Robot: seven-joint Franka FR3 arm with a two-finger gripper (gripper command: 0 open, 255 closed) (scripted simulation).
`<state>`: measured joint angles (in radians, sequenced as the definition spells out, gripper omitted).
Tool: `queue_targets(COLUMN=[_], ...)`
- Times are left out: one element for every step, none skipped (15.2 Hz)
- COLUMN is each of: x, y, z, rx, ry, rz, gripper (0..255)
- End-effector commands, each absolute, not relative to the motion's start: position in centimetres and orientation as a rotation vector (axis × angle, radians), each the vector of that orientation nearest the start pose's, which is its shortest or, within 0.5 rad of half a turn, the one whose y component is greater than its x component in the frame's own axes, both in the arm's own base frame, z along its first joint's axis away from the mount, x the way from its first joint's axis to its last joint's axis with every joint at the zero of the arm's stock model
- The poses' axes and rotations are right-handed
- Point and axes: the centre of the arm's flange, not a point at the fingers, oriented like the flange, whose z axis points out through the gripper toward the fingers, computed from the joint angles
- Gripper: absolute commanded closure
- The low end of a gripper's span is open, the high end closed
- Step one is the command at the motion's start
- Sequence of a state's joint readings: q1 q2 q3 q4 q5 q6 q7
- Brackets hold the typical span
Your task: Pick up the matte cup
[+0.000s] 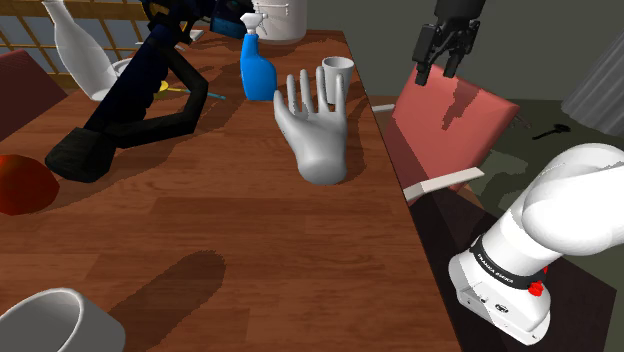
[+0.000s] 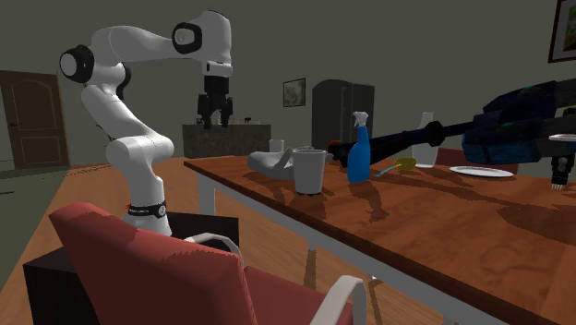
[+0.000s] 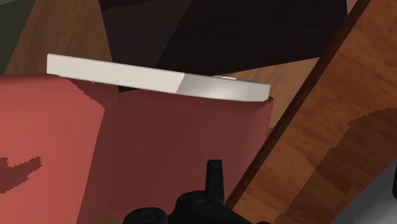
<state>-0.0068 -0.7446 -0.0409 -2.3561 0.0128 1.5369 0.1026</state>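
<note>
My tool hangs in the air over a red chair, just off the side of the worktop. Its two black fingers stand apart, so it is wide and holds nothing.

The cup I want sits on the brown wood worktop, close to the edge on the chair's side and well apart from the tool. It is plain pale grey, dull and not shiny. It is round, a bit wider at the top than at the bottom, and it stands up straight.

Just beside the cup is a smooth white hand shape with long fingers. I cannot tell if the two touch. A blue spray bottle with a white top stands near the cup, on the shoulder view's left. A long black thing with a bend in it lies further that way.

The chair has flat red sides and a flat white arm rest with a rounded end.
</note>
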Motion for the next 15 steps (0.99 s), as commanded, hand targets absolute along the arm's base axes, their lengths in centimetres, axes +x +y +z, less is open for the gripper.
queue_targets(x=[31.3, 32.4, 33.6, 34.8, 35.9, 37.1, 38.3, 39.4, 40.6, 41.8, 43.0, 44.2, 45.4, 46.6, 47.8], y=[-1.7, -2.2, -2.7, -3.1, -3.6, -4.0, -4.5, -4.9, -5.3, -5.7, -6.1, -6.4, -6.8, -7.1, -7.5], z=[57.5, 57.2, 56.9, 56.7, 56.4, 56.1, 55.9, 55.6, 55.4, 55.1, 54.9, 54.7, 54.4, 54.2, 54.0], rx=[-3.094, -3.094, -3.094, -3.094, -3.094, -3.094, -3.094, -3.093, -3.093, -3.092, -3.092, -3.091, -3.09, -3.089, -3.088], ry=[0.215, 0.199, 0.183, 0.168, 0.152, 0.137, 0.121, 0.106, 0.09, 0.075, 0.059, 0.044, 0.028, 0.013, -0.003], rz=[0.118, 0.113, 0.108, 0.102, 0.097, 0.092, 0.087, 0.081, 0.076, 0.071, 0.065, 0.06, 0.055, 0.05, 0.044], gripper=[0, 0, 0, 0, 0, 0, 0, 0, 0, 0, 0, 0, 0, 0, 0])
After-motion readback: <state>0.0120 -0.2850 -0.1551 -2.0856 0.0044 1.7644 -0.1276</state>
